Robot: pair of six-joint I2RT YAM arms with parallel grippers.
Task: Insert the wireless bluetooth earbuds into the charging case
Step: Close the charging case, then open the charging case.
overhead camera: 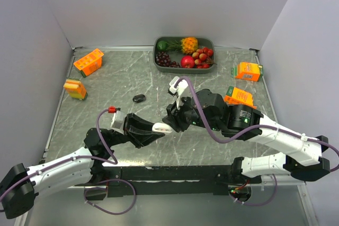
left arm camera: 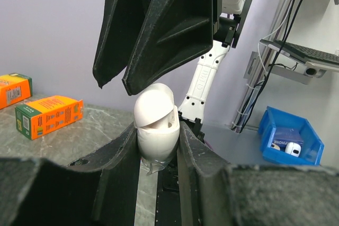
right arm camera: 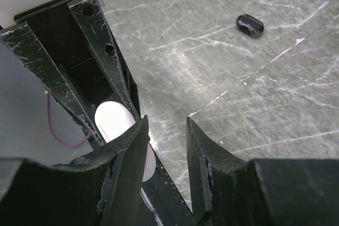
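My left gripper [overhead camera: 160, 127] is shut on a white charging case [overhead camera: 162, 127]. In the left wrist view the charging case [left arm camera: 155, 125] stands upright between the fingers [left arm camera: 121, 157] with its lid tipped partly open. My right gripper [overhead camera: 170, 123] hangs just above and beside the case, jaws open with nothing between them; it shows in the left wrist view [left arm camera: 117, 86] and in its own view [right arm camera: 167, 126], where the case [right arm camera: 113, 120] lies behind its left finger. A small black oval object [overhead camera: 139, 98] lies on the table, also seen in the right wrist view [right arm camera: 249, 25]. No earbuds are visible.
A grey tray [overhead camera: 211, 42] of fruit stands at the back. Orange boxes lie at the left [overhead camera: 88, 62] [overhead camera: 75, 89] and right [overhead camera: 248, 71] [overhead camera: 239, 96]. White walls enclose the table.
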